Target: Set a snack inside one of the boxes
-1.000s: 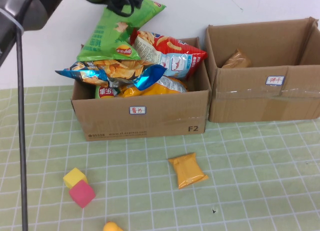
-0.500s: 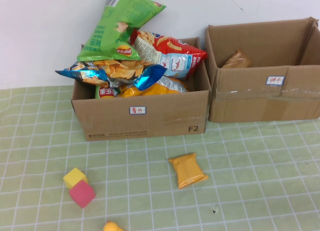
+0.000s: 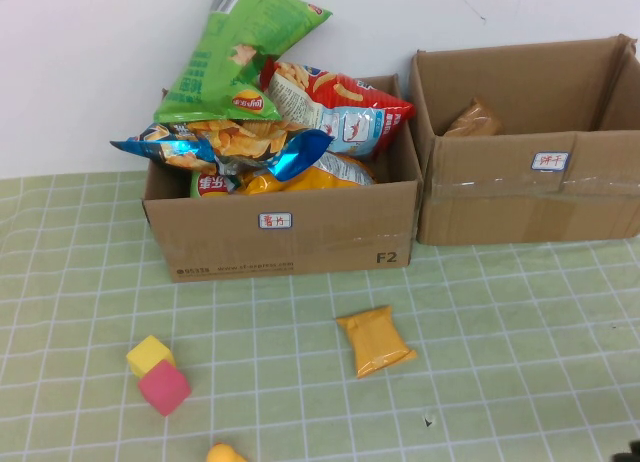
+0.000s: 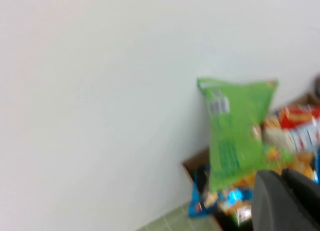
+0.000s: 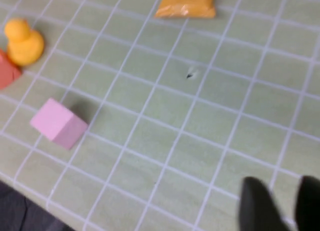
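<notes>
Surface: pale green cloth (image 3: 520, 322) with a white grid, backed by a plain white wall (image 3: 90, 72). The open brown cardboard box overfilled with chip bags (image 3: 285, 232) serves as landmark. A second brown cardboard box (image 3: 530, 197) stands just beside it. The small orange snack packet (image 3: 375, 342) lies on the cloth in front of the landmark box, untouched. Left gripper (image 4: 282, 201), raised beside the landmark box, is clenched on nothing. Right gripper (image 5: 280, 201), low over the cloth well away from the packet, shows parted fingers, empty, partly cut off.
</notes>
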Controlling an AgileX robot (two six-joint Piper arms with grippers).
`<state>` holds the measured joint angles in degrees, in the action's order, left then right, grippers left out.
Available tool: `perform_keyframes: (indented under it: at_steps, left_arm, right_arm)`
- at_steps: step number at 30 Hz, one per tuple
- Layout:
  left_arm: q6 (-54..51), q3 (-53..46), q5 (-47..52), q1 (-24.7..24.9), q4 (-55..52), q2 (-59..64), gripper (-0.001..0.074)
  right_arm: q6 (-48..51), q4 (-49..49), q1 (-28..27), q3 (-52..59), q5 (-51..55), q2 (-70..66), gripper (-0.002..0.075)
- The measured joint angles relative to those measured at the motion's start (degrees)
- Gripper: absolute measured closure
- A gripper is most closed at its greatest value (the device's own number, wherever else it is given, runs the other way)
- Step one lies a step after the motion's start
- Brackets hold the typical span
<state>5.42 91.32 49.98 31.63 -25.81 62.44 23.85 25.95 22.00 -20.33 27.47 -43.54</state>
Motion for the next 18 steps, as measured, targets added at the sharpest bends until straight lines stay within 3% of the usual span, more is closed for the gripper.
perform_keyframes:
  at_steps: [5,7,12,18]
  left_arm:
    - [3.8,-22.9,-10.6,0.0,-3.1,-11.4,0.0736]
    - [7.4,-31.1,-13.6,0.0,-4.3,-15.3,0.0736]
    - [18.1,-49.3,-15.9,0.0,-4.6,-24.1,0.0736]
    - [20.4,-66.3,-15.8,0.0,-5.2,-33.5,0.0736]
  right_arm:
    - [2.3,0.7,1.9,-5.0,-2.9,-12.9,0.0336]
    - [3.2,1.0,2.5,-7.9,-4.2,-18.0,0.0268]
    - [4.0,1.8,3.7,-16.8,-7.6,-32.2,0.0222]
    - [4.1,3.7,5.7,-27.8,-10.6,-48.1,0.0214]
